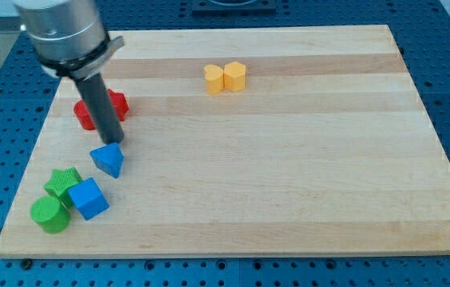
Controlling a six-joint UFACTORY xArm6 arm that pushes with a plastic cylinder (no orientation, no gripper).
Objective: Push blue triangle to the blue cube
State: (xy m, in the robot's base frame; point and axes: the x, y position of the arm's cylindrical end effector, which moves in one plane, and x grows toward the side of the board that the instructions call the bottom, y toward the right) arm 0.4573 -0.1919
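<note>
Blue triangle [108,160] sits right under my tip [114,143], near the view's left side of the tabletop [289,183]. I have no jaws on this arm, so there is nothing to open or close; I only have a dark rod that pushes. My tip touches, or nearly touches, the top edge of the blue triangle, on the side away from the blue cube.

The blue cube [89,198] lies just below the triangle, a bit toward the view's left. A small gap shows between the two, so I think the job is nearly done but not finished. What is left looks like one short push down and a little left, until the two blue blocks meet.

The triangle looks like a smooth wedge with a sharp point facing the view's bottom. The cube has flat faces and square corners. Both look like hard painted pieces.

Next to the cube are two green blocks. One is a green round block [49,214], and the other green block [64,183] has a bumpy outline. The cube touches or almost touches them.

Behind my rod sit two red blocks [116,104], partly hidden. Far off, near the view's top, two yellow blocks [225,77] sit side by side.

The tabletop is pale wood with long stripes of grain.
</note>
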